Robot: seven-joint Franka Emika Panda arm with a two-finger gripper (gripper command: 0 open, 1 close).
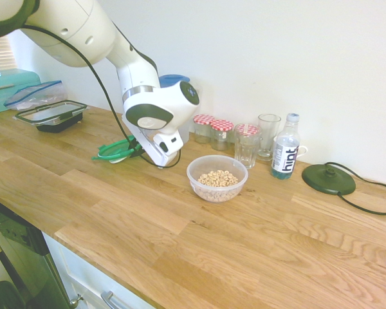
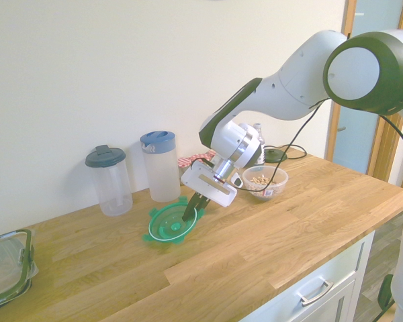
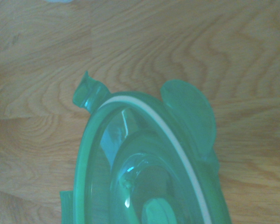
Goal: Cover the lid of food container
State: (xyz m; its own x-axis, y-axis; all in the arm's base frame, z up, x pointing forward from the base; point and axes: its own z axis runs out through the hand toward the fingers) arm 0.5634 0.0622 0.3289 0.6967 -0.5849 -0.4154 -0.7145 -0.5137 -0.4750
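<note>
The fingers look closed on the rim of the lid, down on the tabletop. Grasping's in hand; next, lift it toward the bowl, levelling it.

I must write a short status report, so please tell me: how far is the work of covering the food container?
Nothing looks finished: the food container is still uncovered, its cereal pieces visible. In hand: the gripper is closed on the edge of the green lid, beside the jugs. Left: bring the lid across, set it on the bowl and probably press its tabs down.
</note>
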